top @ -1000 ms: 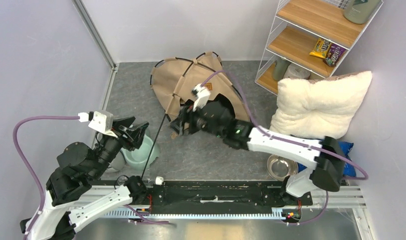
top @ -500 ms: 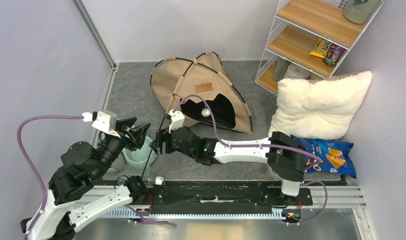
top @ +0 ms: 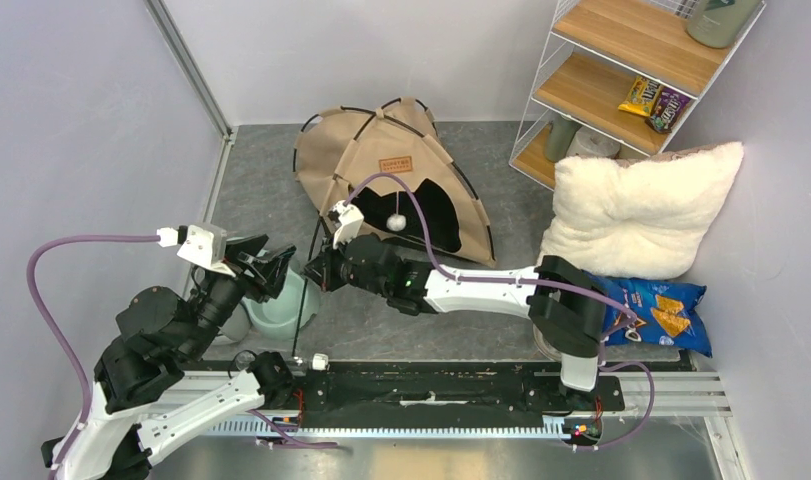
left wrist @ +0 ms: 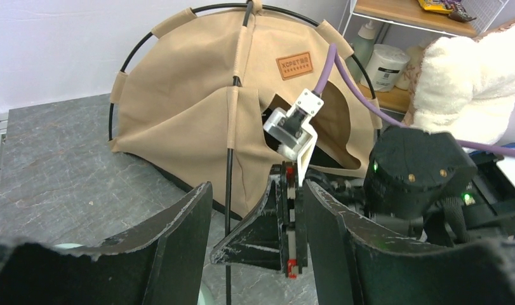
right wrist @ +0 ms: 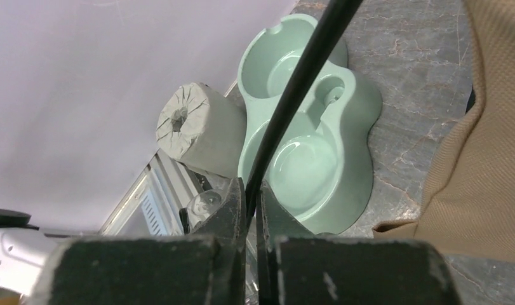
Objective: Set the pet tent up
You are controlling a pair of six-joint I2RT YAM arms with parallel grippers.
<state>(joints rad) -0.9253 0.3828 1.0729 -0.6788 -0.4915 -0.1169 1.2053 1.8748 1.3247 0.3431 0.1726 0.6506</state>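
Note:
The tan pet tent [top: 381, 170] stands at the back of the floor, its arched doorway facing me and a brown label above it. A thin black pole [top: 301, 325] runs loose from the tent's left front down toward the near rail. My right gripper [top: 317, 272] is shut on this pole [right wrist: 293, 95], which passes between its closed fingers [right wrist: 237, 210]. My left gripper [top: 279, 268] is open just left of it. In the left wrist view the pole [left wrist: 228, 210] and the right gripper's fingers [left wrist: 286, 235] both lie between my open left gripper's [left wrist: 258, 254] jaws, untouched.
A green double pet bowl [right wrist: 305, 146] and a grey paper roll [right wrist: 191, 127] sit under the left gripper by the left wall. A fluffy white pillow [top: 636, 210], a chips bag [top: 661, 305] and a wire shelf [top: 631, 70] fill the right side.
My right arm swung left from the tent's doorway to the loose pole and shut on it. The tent now shows its doorway and has shifted slightly. The left gripper barely moved.

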